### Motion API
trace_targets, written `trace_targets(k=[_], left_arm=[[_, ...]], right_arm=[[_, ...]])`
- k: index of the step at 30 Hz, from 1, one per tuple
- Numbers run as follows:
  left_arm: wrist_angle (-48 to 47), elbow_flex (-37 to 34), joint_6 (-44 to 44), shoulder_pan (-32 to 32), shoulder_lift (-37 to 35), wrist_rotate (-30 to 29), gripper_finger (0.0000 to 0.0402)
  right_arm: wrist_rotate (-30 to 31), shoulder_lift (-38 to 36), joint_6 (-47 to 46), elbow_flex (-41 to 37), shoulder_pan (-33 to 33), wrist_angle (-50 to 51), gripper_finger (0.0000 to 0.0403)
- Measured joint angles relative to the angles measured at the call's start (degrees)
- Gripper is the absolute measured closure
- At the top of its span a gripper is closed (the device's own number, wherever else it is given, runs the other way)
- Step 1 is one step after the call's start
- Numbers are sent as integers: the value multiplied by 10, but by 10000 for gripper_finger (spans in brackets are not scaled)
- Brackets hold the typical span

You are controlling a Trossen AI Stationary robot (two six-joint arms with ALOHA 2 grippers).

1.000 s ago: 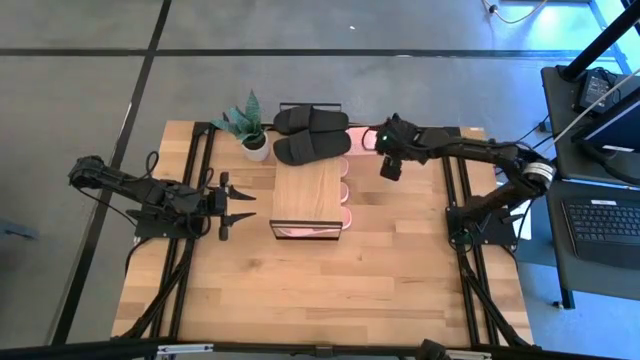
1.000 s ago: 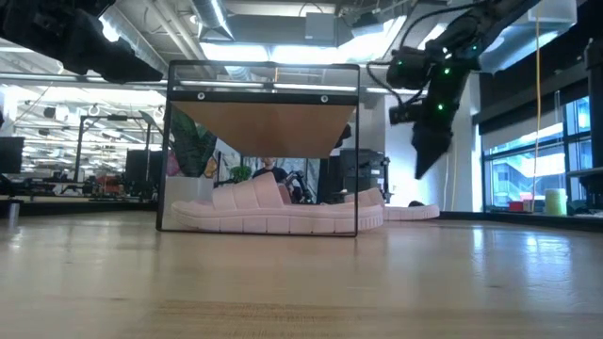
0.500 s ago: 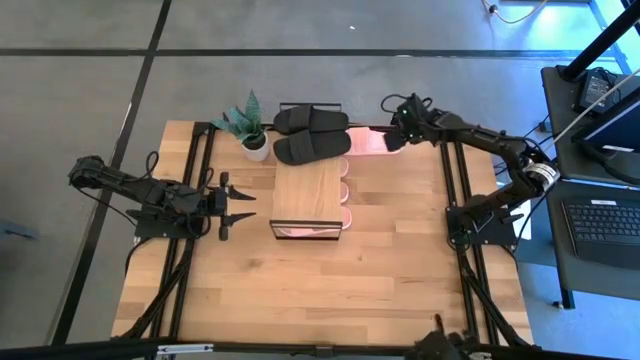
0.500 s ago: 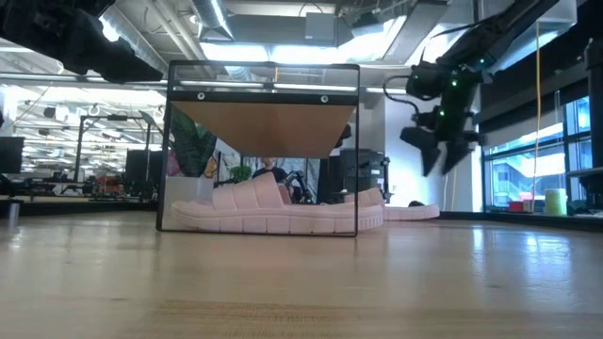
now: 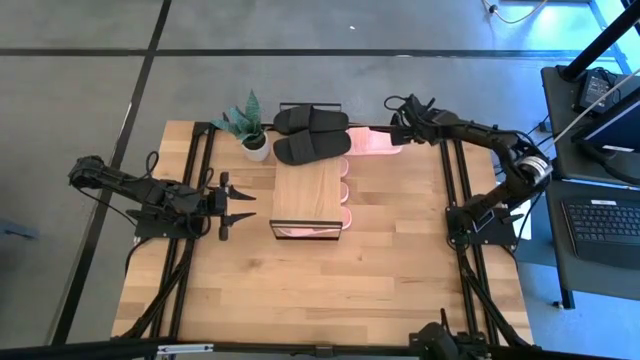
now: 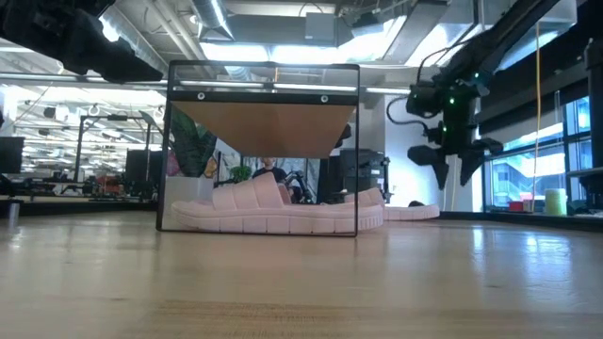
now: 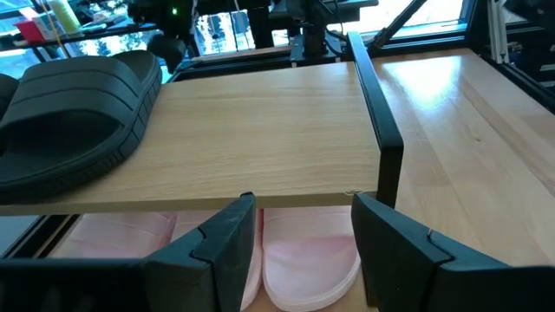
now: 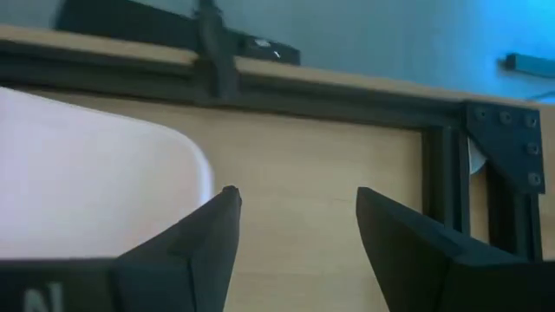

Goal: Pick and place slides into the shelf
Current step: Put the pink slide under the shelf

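**Pincer poised over the last pink slide behind the shelf**

Fingers of the right gripper [image 5: 400, 131] stood spread apart and held nothing, hanging above the far end of a loose pink slide [image 5: 372, 146] that lay flat on the table [image 5: 300, 290], just beyond the shelf's [image 5: 309, 190] far right corner. From table height the gripper [image 6: 450, 162] hung clear of the wood, not yet down to the sandal. Under the shelf's top board, pink slides [image 6: 278, 215] already sat in a row, their toes poking out on the right side. Two black slides [image 5: 311, 133] rested at the shelf's far end, one lapping onto the board. A potted plant [image 5: 250, 128] stood by the shelf's far left corner. The left gripper [image 5: 232, 206], fingers open and empty, waited just left of the shelf.

I judged the slide light and spongy: it would squash and flex, so taking it across the wide strap or by the sole's edge looked safest.
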State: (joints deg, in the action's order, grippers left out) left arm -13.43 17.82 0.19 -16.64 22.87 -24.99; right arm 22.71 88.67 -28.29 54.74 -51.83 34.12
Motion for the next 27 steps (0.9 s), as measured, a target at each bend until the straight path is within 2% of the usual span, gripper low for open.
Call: trace_targets(k=[12, 27], left_arm=[[0, 0, 0, 0, 0, 0, 217], [0, 0, 0, 0, 0, 0, 217]], right_arm=[[2, 86, 0, 0, -15, -35, 173], [-35, 97, 0, 0, 15, -104, 173]])
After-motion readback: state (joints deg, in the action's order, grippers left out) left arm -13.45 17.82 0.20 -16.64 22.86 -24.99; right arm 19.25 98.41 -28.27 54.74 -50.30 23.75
